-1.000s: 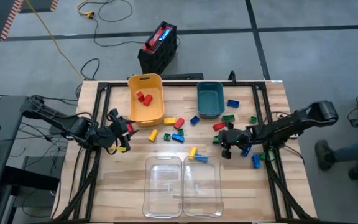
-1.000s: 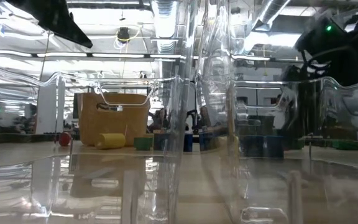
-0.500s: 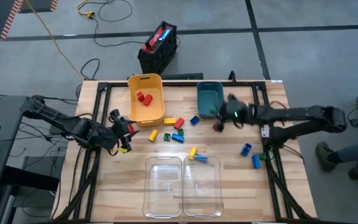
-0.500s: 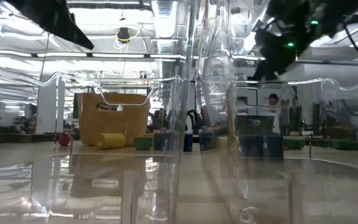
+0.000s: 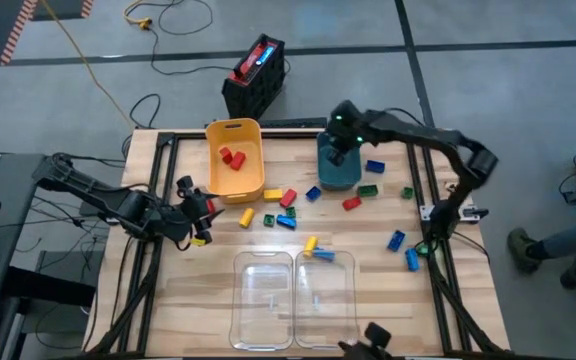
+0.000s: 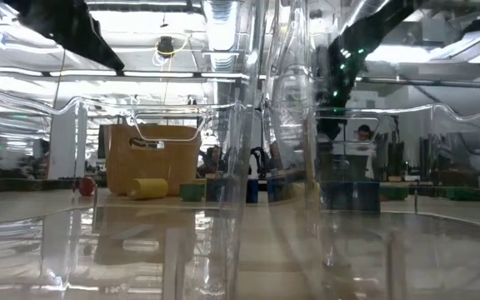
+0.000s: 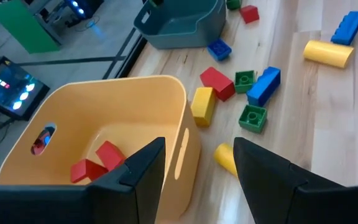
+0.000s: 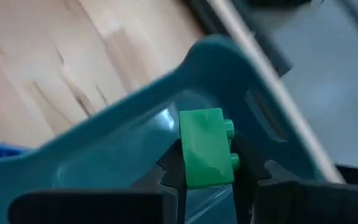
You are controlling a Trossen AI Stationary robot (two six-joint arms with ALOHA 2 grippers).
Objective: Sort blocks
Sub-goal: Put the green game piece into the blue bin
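Gripping a green block (image 8: pixel 205 148), right end effector (image 8: pixel 207 171) over teal bin (image 8: pixel 129 149).

no readable text, labels, brand names, numbers or signs on anything in view

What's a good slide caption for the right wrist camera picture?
Right gripper holding a small green plastic brick over the teal plastic bin, ready to drop it in.
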